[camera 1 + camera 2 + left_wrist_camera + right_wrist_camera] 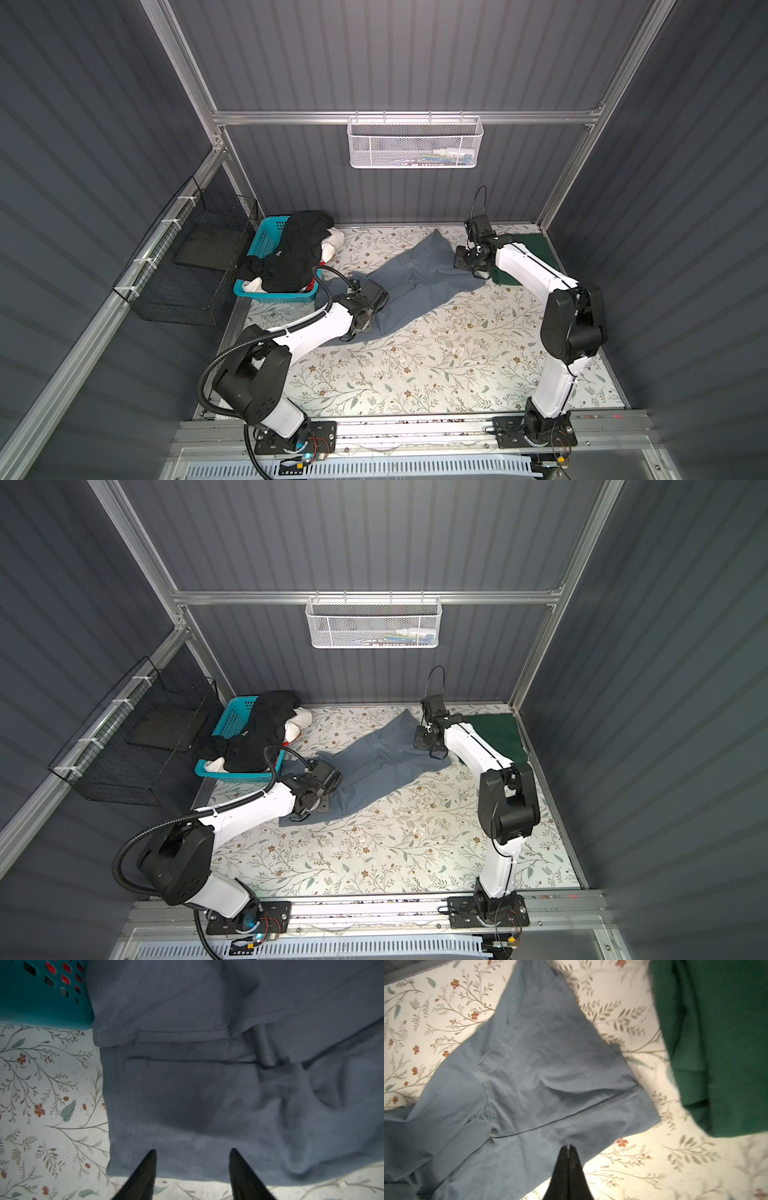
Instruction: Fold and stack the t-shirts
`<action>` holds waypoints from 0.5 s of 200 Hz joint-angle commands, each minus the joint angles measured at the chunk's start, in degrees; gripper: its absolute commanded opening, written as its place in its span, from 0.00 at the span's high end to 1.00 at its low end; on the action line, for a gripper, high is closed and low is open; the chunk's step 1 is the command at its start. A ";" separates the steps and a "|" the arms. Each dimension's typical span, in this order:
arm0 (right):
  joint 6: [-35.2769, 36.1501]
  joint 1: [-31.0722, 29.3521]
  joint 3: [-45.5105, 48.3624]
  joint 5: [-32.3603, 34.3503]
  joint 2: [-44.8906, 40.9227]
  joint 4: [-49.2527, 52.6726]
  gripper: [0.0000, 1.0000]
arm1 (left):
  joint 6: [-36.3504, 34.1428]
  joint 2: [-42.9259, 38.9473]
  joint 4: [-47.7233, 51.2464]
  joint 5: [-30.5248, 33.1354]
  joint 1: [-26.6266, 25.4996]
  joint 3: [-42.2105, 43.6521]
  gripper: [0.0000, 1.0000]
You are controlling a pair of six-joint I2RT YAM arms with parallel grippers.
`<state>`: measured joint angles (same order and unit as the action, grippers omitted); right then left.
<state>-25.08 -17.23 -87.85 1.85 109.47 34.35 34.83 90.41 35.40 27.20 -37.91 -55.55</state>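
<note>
A slate blue-grey t-shirt (419,278) (374,762) lies crumpled across the middle of the floral table. My left gripper (193,1151) (360,328) is open at its near left hem, one finger on each side of flat cloth. My right gripper (569,1146) (478,273) is shut and empty above the shirt's right part, where the cloth lies unpinched at the tips. A folded dark green t-shirt (538,251) (720,1043) lies at the back right, partly behind the right arm. Black (295,253), white (334,245) and red (309,286) t-shirts are heaped in the turquoise basket (266,239).
The basket (37,1007) stands close to the left gripper and touches the grey shirt. A black wire cage (187,266) hangs on the left wall and a white mesh basket (415,143) on the back wall. Bare floral table (415,374) lies in front.
</note>
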 commanded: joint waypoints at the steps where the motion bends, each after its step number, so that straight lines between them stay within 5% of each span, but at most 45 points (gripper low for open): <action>1: -1.73 -0.04 0.75 -0.93 4.11 0.47 1.00 | -1.55 2.39 -1.90 -0.08 1.81 0.44 0.49; 100: 1.97 0.01 -11.66 1.24 18.02 8.07 1.00 | -6.21 11.66 -1.35 -3.06 2.18 -0.44 0.66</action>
<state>-24.97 -17.23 -96.01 1.83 125.10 38.68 30.57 99.00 33.32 27.16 -35.68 -56.31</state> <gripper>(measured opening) 0.042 0.357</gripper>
